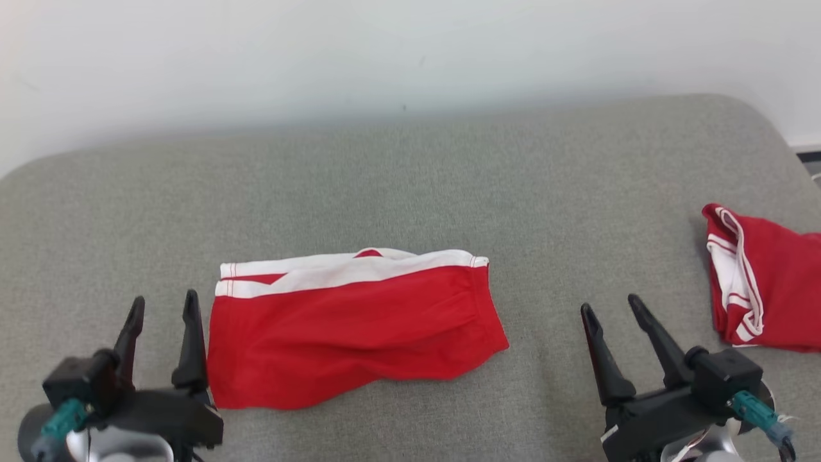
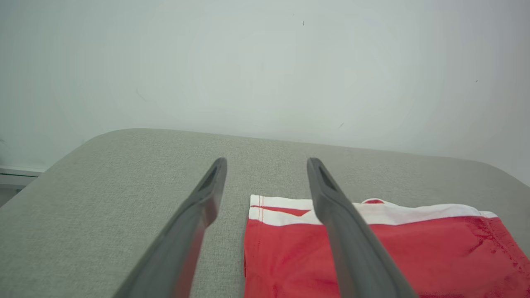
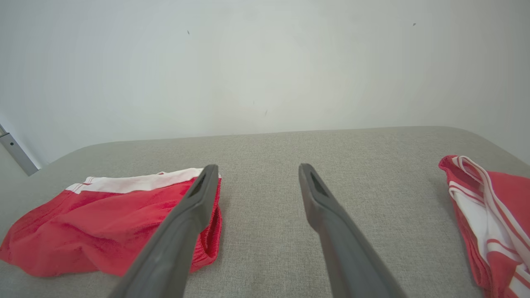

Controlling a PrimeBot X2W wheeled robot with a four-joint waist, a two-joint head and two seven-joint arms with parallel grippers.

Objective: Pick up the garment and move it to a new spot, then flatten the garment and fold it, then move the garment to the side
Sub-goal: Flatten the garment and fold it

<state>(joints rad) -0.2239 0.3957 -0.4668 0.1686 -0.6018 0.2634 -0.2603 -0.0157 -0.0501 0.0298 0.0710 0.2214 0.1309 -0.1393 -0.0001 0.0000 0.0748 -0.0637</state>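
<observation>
Red garment point(image 1: 356, 333) on cushion point(image 1: 410, 179); left end effector point(image 1: 164, 298), right end effector point(image 1: 609, 303) both released

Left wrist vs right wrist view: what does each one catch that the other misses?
Left wrist view adds: the left end effector, open, and the left edge of the red garment, with a red wedge in its white band.
Right wrist view adds: the right end effector, open, the red garment's gathered right end, and a second red-and-white garment at the far right.
Both share: the red garment lying flat, the grey padded surface and the white wall.
</observation>
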